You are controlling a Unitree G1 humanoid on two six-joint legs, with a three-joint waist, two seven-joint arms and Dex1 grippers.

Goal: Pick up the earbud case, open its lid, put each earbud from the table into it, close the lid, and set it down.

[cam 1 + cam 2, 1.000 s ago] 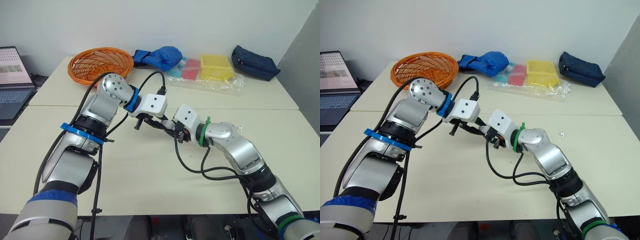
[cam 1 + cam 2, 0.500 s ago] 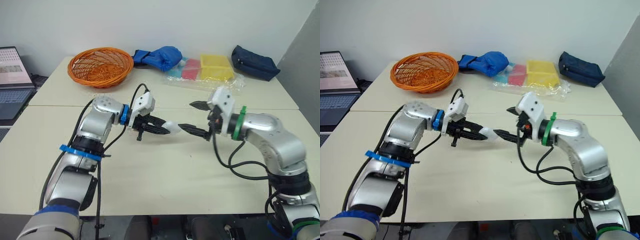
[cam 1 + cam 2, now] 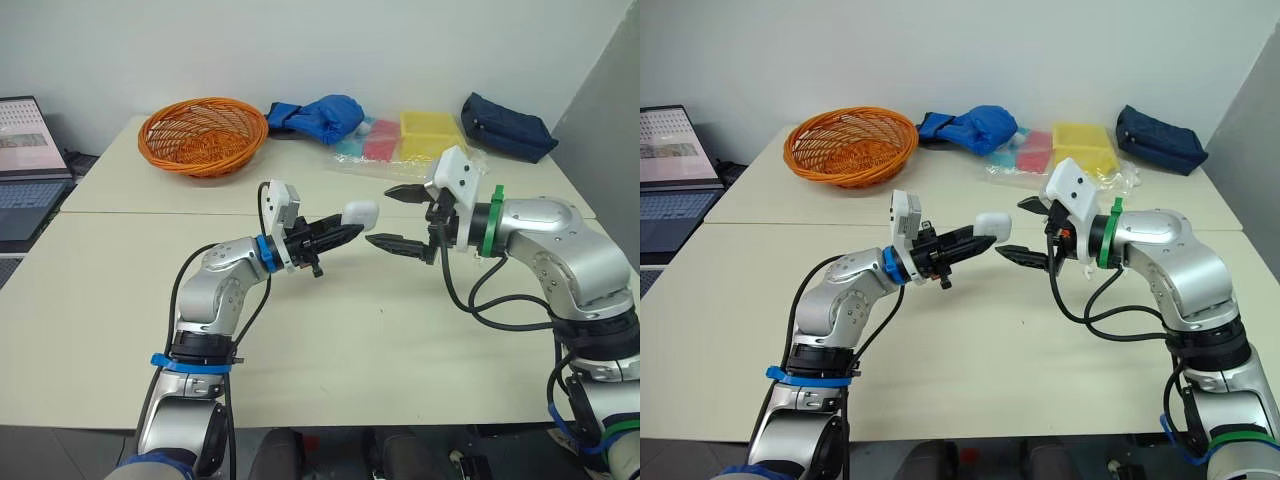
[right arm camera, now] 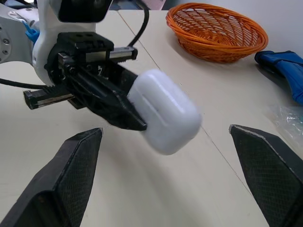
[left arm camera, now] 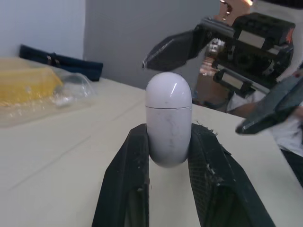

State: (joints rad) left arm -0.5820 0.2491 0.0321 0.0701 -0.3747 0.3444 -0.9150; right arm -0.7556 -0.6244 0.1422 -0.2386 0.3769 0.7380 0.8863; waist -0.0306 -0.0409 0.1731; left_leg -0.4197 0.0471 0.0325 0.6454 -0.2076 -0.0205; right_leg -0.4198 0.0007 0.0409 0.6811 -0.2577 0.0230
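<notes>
Left end effector (image 5: 169, 138) grips earbud case (image 5: 168, 106); right end effector (image 3: 380, 216) gapes wide.

We have the two eye views high at the head, looking forward and down across the tabletop (image 3: 300, 340) to its far edge. They reach from the laptop (image 3: 25, 165) beyond the left edge to the navy pouch (image 3: 508, 125) at the far right corner. The pair share almost the whole scene, one set slightly aside from the other.

The left wrist view sits close behind the left gripper (image 5: 169, 132), facing along its fingers past the earbud case (image 5: 168, 118) toward the right gripper (image 3: 378, 215) and the far right corner. The right wrist view faces the opposite way, toward the orange basket (image 4: 218, 30) at the far left corner. Both wrist views share the case, seen near.
</notes>
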